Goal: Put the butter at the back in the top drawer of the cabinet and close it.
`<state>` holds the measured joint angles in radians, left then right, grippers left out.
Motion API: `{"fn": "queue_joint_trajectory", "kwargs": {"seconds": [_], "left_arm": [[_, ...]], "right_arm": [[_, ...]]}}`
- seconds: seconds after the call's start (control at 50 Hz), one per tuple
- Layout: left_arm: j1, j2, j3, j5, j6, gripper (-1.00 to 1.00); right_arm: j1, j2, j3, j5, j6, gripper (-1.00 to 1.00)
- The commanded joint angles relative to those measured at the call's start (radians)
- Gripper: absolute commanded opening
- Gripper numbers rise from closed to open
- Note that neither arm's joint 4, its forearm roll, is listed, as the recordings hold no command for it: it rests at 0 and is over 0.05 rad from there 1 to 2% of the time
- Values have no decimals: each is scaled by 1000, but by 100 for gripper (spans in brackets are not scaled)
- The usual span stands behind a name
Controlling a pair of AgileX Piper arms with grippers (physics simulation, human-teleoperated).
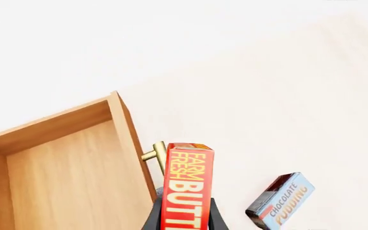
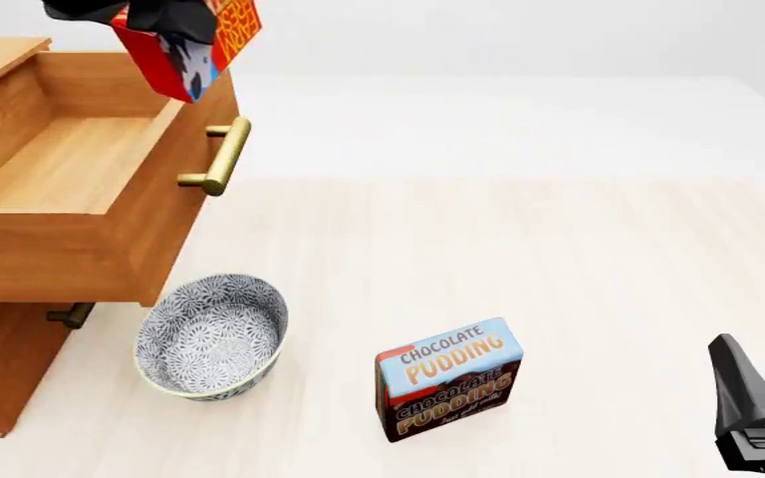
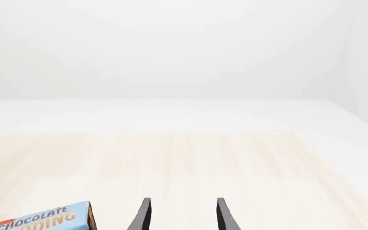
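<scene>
The butter [image 1: 187, 187], a red box with an orange face reading "FARM FRESH BUTT…", is held in the air between the fingers [image 1: 153, 218] of the left gripper [image 1: 184, 221], which press on its two broad sides. In the front view it hangs tilted at the far left, above the front edge of the top drawer [image 2: 84, 159], right by the brass bar handle [image 2: 223, 156]. In the left wrist view the box lies just outside the drawer's front panel, not over the drawer floor.

The top drawer stands pulled out wide from the cabinet [image 2: 4, 358], its wooden inside bare. Below it a lower drawer's handle [image 2: 71, 316] shows under the overhang.

On the counter [image 2: 596, 259], a patterned bowl [image 2: 212, 337] sits just beside the cabinet's near right corner, partly under the open drawer. Right of the bowl, and apart from it, the Chocolate Pudding box [image 2: 449, 378] stands upright on its edge.

The right gripper [image 3: 180, 215] rests low at the near right, well apart from everything; its fingers [image 3: 143, 214] are spread with nothing between them, and the pudding box lies off to its left.
</scene>
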<state>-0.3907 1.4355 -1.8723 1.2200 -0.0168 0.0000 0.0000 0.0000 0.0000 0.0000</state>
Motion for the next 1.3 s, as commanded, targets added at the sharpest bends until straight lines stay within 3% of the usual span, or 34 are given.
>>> {"fn": "queue_joint_trajectory", "kwargs": {"seconds": [0.02,0.78,1.3], "left_arm": [[40,-61,44,0,31,-100],[212,-205,181,0,61,-100],[255,-220,220,0,43,-100]], "right_arm": [[0,0,0,0,0,100],[0,0,0,0,0,100],[0,0,0,0,0,100]]}}
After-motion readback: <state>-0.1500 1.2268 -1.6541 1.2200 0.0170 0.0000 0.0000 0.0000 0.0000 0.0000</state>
